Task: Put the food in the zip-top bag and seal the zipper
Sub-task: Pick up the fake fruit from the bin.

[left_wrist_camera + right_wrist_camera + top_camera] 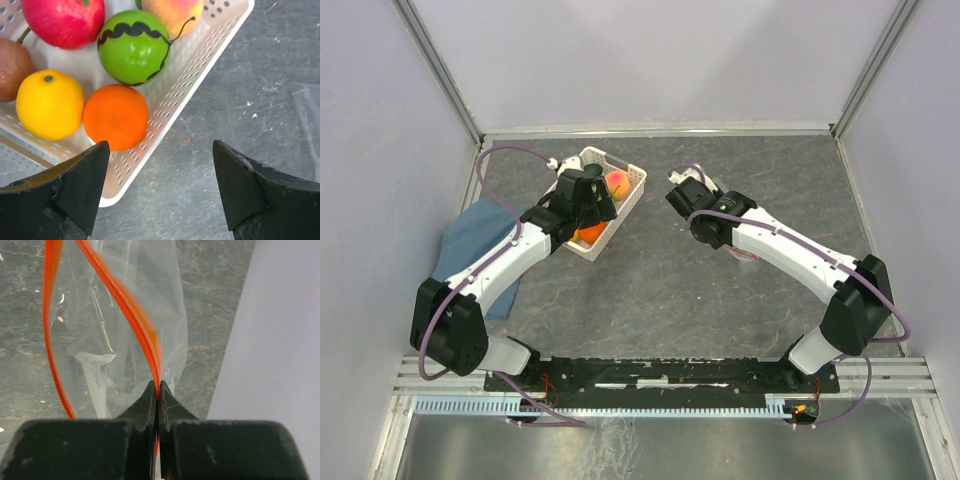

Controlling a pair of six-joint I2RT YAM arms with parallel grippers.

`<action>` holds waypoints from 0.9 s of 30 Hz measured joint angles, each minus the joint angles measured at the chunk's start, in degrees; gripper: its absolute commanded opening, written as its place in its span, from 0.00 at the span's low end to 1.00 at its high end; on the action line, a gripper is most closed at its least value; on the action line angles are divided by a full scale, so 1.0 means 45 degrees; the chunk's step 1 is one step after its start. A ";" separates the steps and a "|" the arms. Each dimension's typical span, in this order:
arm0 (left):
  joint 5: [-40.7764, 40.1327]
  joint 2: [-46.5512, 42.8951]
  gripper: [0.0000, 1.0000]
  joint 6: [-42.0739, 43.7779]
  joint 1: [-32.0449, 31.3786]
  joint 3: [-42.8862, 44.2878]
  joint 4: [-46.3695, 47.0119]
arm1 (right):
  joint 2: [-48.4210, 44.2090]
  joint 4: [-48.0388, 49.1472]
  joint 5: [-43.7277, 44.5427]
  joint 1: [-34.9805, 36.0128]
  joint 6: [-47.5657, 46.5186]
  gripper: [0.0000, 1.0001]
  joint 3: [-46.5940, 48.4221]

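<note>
Hovering over basket [200,85], left hand [160,150] agape.

The left gripper [160,150] hangs wide open over a corner of the white basket [200,65], where an orange [116,116] sits beside a lemon [49,104], a green fruit [132,47] and an apple [62,20].

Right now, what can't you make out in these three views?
- Right wrist view: the zip-top bag runs off the top edge; no slider shows on the zipper pinched in the right gripper.
- Top view: the left arm covers most of the basket; only the peach, orange and parts of a yellow and a dark green fruit show. The clear bag cannot be traced.
- Left wrist view: red apple, peach and brown piece are cut by the frame edges.
</note>
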 measured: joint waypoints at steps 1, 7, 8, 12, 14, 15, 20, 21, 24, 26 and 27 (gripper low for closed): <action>-0.0005 0.0029 0.90 0.0039 0.0010 0.0000 -0.0170 | 0.0015 0.0063 -0.0121 0.0000 0.0029 0.02 -0.0005; -0.0034 0.0636 0.88 0.0641 0.0223 0.0369 -0.1642 | 0.0068 0.0704 -0.0646 0.0000 0.0083 0.01 -0.0306; -0.0058 0.0787 0.87 0.0787 0.0301 0.0520 -0.1894 | 0.0068 0.0801 -0.0714 0.0000 0.0087 0.01 -0.0403; 0.0005 0.1132 0.84 0.1209 0.0850 0.0996 -0.2540 | 0.0068 0.1229 -0.0937 0.0000 0.0165 0.01 -0.0831; 0.0141 0.1423 0.83 0.1355 0.1209 0.1394 -0.2759 | 0.0068 0.1365 -0.1078 0.0000 0.0170 0.01 -0.1049; 0.0199 0.1666 0.82 0.1457 0.1345 0.1671 -0.2871 | 0.0068 0.1394 -0.1122 0.0000 0.0175 0.01 -0.1122; 0.0520 0.3021 0.82 0.1812 0.1554 0.2715 -0.3075 | 0.0049 0.1715 -0.1268 0.0000 0.0180 0.01 -0.1423; 0.0559 0.3259 0.81 0.1870 0.1549 0.2793 -0.3118 | 0.0024 0.1787 -0.1345 0.0000 0.0180 0.01 -0.1496; 0.0767 0.3818 0.81 0.1957 0.1549 0.2875 -0.3249 | -0.0092 0.1885 -0.1477 0.0000 0.0185 0.01 -0.1637; 0.0865 0.4080 0.82 0.1972 0.1554 0.2885 -0.3298 | -0.0194 0.1948 -0.1530 0.0000 0.0185 0.01 -0.1690; 0.0913 0.4187 0.83 0.1982 0.1549 0.2914 -0.3332 | -0.0238 0.1957 -0.1554 0.0000 0.0185 0.01 -0.1695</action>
